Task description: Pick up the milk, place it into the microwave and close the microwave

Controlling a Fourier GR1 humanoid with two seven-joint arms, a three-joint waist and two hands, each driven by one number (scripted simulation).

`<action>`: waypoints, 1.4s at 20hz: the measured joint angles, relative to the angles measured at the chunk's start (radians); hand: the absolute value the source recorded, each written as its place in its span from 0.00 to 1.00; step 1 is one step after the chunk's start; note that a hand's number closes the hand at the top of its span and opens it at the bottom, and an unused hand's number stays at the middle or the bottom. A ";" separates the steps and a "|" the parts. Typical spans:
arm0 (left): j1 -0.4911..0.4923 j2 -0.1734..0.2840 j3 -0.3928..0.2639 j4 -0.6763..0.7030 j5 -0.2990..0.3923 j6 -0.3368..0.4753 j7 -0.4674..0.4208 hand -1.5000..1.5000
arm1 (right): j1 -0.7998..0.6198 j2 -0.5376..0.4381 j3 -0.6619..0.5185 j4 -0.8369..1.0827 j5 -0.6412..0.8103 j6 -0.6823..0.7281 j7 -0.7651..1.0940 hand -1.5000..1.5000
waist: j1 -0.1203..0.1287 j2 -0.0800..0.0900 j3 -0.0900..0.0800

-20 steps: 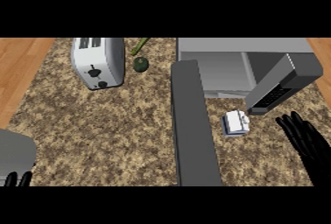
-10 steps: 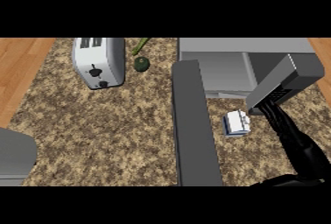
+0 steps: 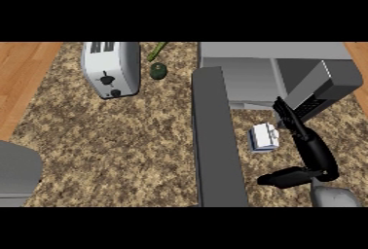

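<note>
The milk (image 3: 265,137) stands on the counter (image 3: 108,146) in front of the open microwave (image 3: 273,73), between its door (image 3: 215,146) and the right hand (image 3: 305,146). Fingers straight, thumb spread wide, it seems set to grasp from the right.

The right hand (image 3: 305,146) is matte black, with slim segmented fingers (image 3: 282,108) and a thick blocky thumb (image 3: 282,178), joined to a rounded grey forearm (image 3: 334,197).
</note>
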 measured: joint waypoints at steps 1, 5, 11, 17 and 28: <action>0.006 -0.001 0.000 0.001 -0.001 -0.004 -0.007 0.00 | -0.021 0.002 -0.006 0.036 0.007 -0.013 -0.009 0.00 | 0.000 0.000 0.000; 0.016 0.006 0.031 0.000 0.023 -0.022 -0.009 0.00 | -0.067 0.003 -0.025 0.167 0.042 -0.065 -0.073 0.00 | -0.002 0.001 0.000; 0.046 -0.009 0.017 0.019 0.003 -0.045 -0.050 0.00 | -0.165 -0.039 -0.058 0.408 0.078 -0.092 -0.202 0.00 | 0.000 0.002 0.000; 0.044 -0.001 0.056 0.019 0.045 -0.072 -0.047 0.00 | -0.233 -0.067 -0.054 0.603 0.108 -0.075 -0.310 0.00 | 0.000 0.003 0.001; 0.082 -0.011 0.077 0.029 0.048 -0.117 -0.083 0.00 | -0.340 -0.069 -0.066 0.925 0.189 -0.212 -0.474 0.00 | 0.006 0.002 -0.001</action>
